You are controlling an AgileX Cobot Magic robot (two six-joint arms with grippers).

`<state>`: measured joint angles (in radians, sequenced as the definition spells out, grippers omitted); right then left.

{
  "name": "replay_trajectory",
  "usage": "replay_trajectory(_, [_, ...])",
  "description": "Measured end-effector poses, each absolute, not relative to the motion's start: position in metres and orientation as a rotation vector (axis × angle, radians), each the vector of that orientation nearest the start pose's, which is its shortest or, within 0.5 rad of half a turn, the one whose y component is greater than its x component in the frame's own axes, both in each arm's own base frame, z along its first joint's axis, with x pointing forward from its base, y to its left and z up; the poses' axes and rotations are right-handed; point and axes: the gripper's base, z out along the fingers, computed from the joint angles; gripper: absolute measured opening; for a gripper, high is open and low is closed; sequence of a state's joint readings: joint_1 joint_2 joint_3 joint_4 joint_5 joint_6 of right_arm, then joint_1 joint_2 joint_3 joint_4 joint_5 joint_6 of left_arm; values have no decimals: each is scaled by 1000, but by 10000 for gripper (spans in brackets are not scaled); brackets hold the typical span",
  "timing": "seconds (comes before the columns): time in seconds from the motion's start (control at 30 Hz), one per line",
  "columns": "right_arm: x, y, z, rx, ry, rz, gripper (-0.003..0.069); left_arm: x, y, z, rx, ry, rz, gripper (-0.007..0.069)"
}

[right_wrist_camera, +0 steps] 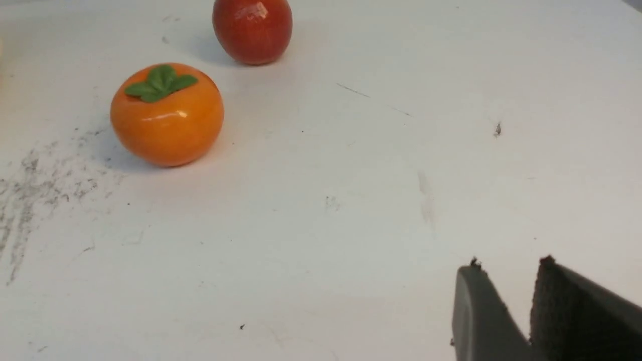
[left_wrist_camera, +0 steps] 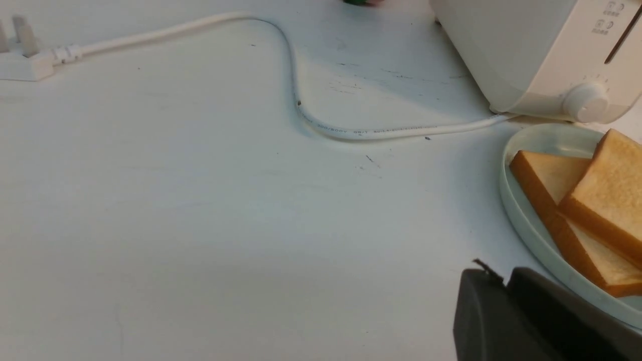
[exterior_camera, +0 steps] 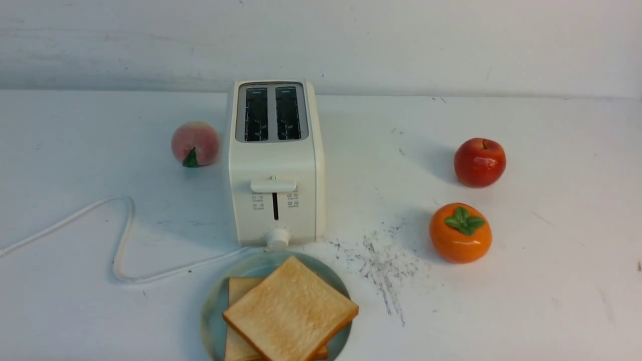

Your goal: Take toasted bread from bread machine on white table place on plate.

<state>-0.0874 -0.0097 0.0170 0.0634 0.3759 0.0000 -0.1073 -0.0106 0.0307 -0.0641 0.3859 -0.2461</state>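
Golden-tan toasted bread (exterior_camera: 291, 315), two slices overlapping, lies on the pale blue-green plate (exterior_camera: 213, 308) just in front of the cream bread machine (exterior_camera: 275, 165), whose slots we see empty. Our left gripper (left_wrist_camera: 506, 281) hangs beside the plate with jaws nearly together, holding nothing; our right gripper (right_wrist_camera: 506, 273) shows a narrow gap over bare white table (right_wrist_camera: 321, 210), also empty. We judge the slices light, dry and crumbly, best pinched gently at the crust edge.

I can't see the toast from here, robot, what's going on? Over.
Both slices of toast on the plate. Toaster slots empty. Left end effector nearly shut, right end effector slightly apart, both empty.
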Motion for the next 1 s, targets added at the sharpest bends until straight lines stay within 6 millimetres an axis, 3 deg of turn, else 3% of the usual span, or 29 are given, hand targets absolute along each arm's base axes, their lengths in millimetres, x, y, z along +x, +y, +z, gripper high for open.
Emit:
replay_trajectory(0.33, [52,4,174,0,1868,82,181,52,-8,169,-172,1893,-304,71])
replay_trajectory(1.0, [52,4,174,-11,1868,86,206,52,-8,169,-172,1893,-304,88])
